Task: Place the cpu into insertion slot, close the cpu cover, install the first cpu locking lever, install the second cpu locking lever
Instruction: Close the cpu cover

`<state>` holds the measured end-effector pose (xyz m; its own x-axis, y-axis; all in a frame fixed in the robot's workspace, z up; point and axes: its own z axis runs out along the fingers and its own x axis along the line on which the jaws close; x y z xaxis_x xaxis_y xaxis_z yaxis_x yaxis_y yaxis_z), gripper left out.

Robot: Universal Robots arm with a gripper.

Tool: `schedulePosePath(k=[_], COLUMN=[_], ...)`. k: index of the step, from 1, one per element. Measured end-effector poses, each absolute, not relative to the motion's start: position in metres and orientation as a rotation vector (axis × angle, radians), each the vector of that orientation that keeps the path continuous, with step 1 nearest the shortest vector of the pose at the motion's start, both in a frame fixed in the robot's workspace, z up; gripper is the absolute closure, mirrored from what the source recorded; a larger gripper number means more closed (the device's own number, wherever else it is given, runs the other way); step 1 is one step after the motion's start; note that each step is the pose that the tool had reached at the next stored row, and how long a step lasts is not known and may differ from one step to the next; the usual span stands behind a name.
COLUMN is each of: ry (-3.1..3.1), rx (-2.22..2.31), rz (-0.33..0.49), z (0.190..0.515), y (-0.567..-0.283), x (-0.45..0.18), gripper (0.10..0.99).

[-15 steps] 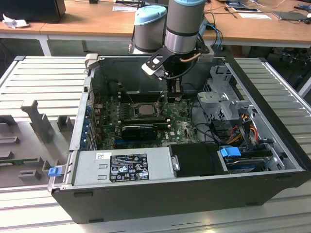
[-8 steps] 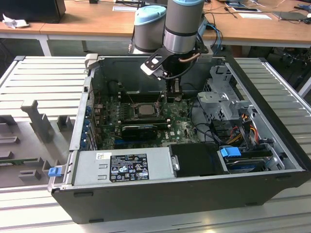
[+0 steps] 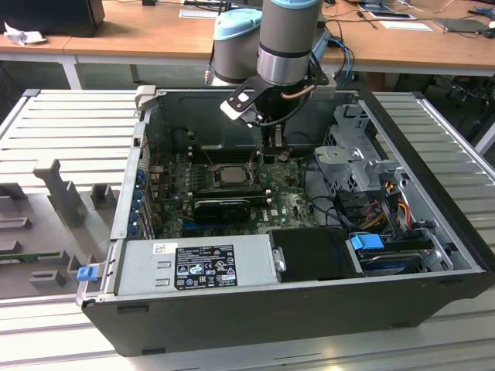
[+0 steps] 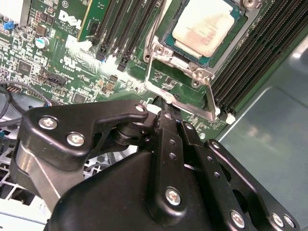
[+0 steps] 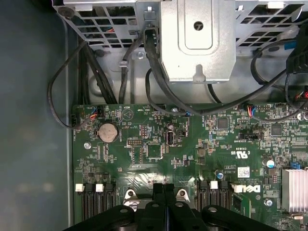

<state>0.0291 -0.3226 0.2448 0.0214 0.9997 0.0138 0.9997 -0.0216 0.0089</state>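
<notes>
The cpu (image 4: pixel 207 26) lies flat in the slot (image 4: pixel 243 21), so the step in hand looks to be shutting the cover (image 4: pixel 192 107). That thin metal frame stands raised off the slot, and the green motherboard (image 5: pixel 159 144) shows through its window. The tool (image 4: pixel 161 103) has its fingers pressed together, with the tips at the frame's free edge. I cannot tell whether they touch it or nip something thin.

In the exterior view the tool (image 3: pixel 267 147) hangs at about 2 o'clock from the cpu (image 3: pixel 230 174). It is inside the open case (image 3: pixel 232 309) on the slatted table (image 3: pixel 69 116), with the drive cage (image 3: pixel 352 158) at its 3 o'clock.

To do this well, I judge the push belongs on the middle of the free edge, so the frame swings down evenly on its hinge and does not twist. The path should be an arc toward the cpu, not a straight shove, and slow. A slipping tip could scrape the motherboard or the memory slots (image 4: pixel 260 53) beside the slot. The frame should end flat around the cpu.
</notes>
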Motion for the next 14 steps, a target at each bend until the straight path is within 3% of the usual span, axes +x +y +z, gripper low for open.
schedulePosePath(k=[14], ry=[-2.195], rx=[-2.243], rz=[-0.026], z=[0.2448], y=[-0.3226], x=[0.0197], gripper=[0.98])
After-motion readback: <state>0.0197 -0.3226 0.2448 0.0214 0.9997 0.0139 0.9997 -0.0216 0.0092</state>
